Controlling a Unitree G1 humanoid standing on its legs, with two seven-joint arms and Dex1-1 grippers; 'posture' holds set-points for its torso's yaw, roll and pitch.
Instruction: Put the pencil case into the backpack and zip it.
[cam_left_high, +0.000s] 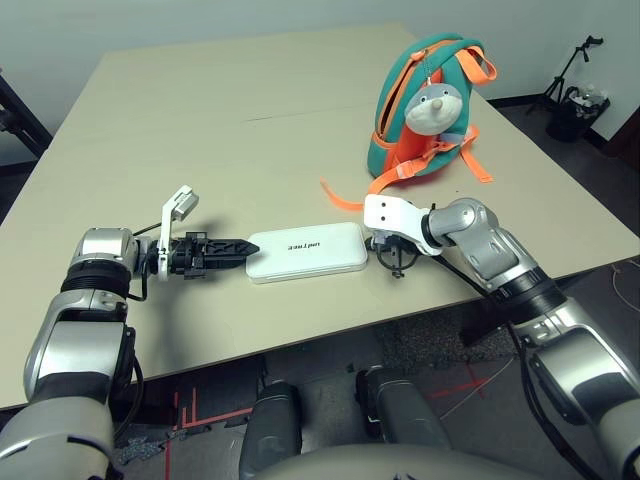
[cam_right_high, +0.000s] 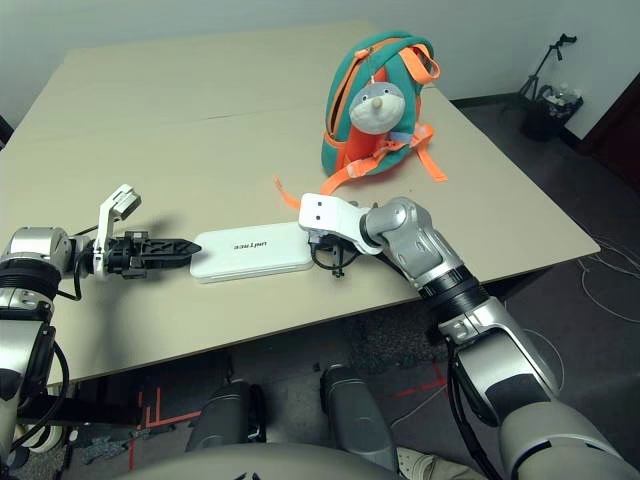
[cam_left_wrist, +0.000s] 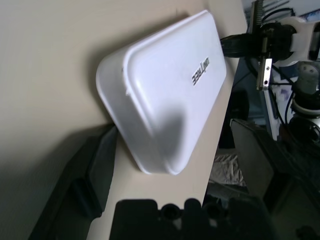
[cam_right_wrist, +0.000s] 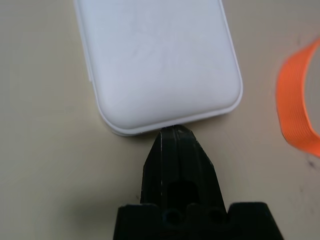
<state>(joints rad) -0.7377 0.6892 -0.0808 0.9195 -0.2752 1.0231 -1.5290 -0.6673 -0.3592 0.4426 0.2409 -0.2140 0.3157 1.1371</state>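
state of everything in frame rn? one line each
pencil case: flat on the table, lettering up, not in the backpack.
backpack: upright at the table's far side, orange strap trailing toward the case.
plush animal: hanging on the backpack's front.
left gripper: open, at the case's left end.
right gripper: shut, tip against the case's right end.

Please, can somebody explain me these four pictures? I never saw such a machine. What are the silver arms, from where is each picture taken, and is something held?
It is a humanoid robot at a table. Two pictures come from its head, two from its wrists. A white pencil case lies flat between the arms; a teal and orange backpack with a plush animal stands behind. The left gripper is open at one end. The right gripper is shut, its tip against the other end. Nothing is held.
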